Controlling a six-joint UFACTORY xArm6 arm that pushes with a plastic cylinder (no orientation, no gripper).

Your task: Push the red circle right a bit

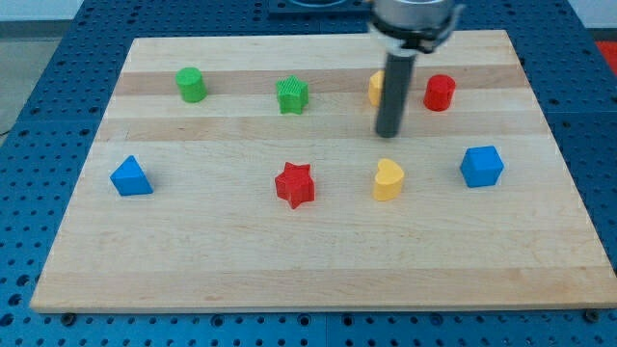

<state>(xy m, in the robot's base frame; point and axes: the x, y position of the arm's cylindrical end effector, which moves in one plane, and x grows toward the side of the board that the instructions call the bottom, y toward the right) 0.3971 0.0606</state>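
My tip (388, 134) is resting on the wooden board (318, 260), with the dark rod rising straight up from it toward the view's top. There are no fingers to tell of: the arm is ending in the bare rod.

The red circle (440, 93) is sitting near the board's upper right, at about two o'clock from my tip and apart from it. A yellow block (375, 88), shape unclear, is showing just beside the rod at eleven o'clock from the tip, partly hidden behind the rod. The yellow heart (388, 179) is lying at six o'clock from the tip, near it. The blue cube (481, 166) is sitting at four o'clock from the tip, and at five o'clock from the red circle.

The red star (295, 185) is lying at eight o'clock from the tip. The green star (292, 94) is sitting at ten o'clock, and the green cylinder (192, 85) is standing well beyond it toward the view's left. The blue triangle (130, 176) is lying near the board's left edge.
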